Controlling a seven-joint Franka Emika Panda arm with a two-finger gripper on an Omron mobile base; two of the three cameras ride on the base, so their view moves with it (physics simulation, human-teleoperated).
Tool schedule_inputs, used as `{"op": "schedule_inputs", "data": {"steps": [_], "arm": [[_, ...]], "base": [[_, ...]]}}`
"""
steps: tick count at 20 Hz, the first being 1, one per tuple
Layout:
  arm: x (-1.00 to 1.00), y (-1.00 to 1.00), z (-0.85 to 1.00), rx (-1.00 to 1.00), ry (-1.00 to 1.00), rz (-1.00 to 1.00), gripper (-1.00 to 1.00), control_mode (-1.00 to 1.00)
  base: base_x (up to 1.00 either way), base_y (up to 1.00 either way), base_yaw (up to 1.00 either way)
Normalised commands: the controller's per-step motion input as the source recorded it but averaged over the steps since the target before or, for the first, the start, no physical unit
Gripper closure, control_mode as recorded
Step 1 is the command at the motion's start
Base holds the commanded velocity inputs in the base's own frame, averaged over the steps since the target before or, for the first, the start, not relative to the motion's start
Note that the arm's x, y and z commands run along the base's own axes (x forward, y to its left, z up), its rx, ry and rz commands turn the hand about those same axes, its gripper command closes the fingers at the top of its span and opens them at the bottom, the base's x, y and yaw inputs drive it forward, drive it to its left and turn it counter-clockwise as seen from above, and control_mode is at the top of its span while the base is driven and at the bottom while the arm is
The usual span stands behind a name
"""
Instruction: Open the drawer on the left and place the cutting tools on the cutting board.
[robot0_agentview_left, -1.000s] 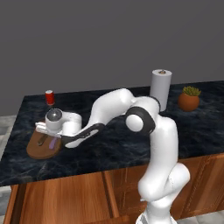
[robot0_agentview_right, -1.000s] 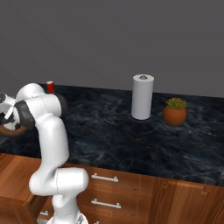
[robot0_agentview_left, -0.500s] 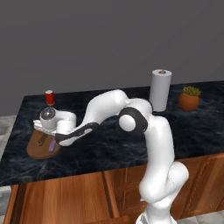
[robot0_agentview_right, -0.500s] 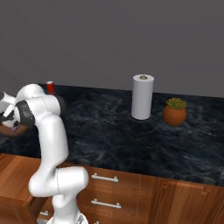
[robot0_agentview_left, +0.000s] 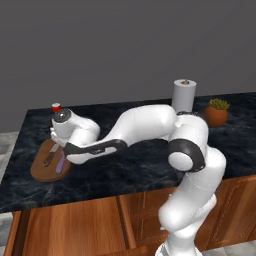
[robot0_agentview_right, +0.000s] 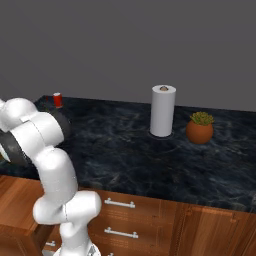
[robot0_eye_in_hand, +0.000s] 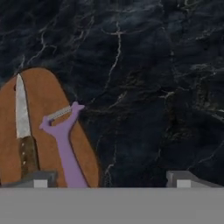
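Dark marble counter (robot0_eye_in_hand: 153, 65): peeler (robot0_eye_in_hand: 65, 144) and knife (robot0_eye_in_hand: 22, 131) on board (robot0_eye_in_hand: 43, 92), by spread, empty jaws.

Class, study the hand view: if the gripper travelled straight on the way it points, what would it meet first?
Most likely the dark marbled countertop, just beside the brown wooden cutting board; depth is unclear.

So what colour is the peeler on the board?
Purple; the peeler shows best in the hand view.
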Motion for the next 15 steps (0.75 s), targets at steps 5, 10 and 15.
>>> {"op": "schedule_inputs", "data": {"steps": [5,10,15], "arm": [[-1.0,-1.0,0.68,0.09,0.0,-0.18,-1.0,-1.0],[-1.0,-1.0,0.86,0.06,0.0,-0.17,-1.0,-1.0],[-1.0,-1.0,0.52,0.27,0.0,-0.23,-1.0,-1.0]], "base": [[0.0,0.0,0.0],[0.0,0.0,0.0],[0.0,0.0,0.0]]}}
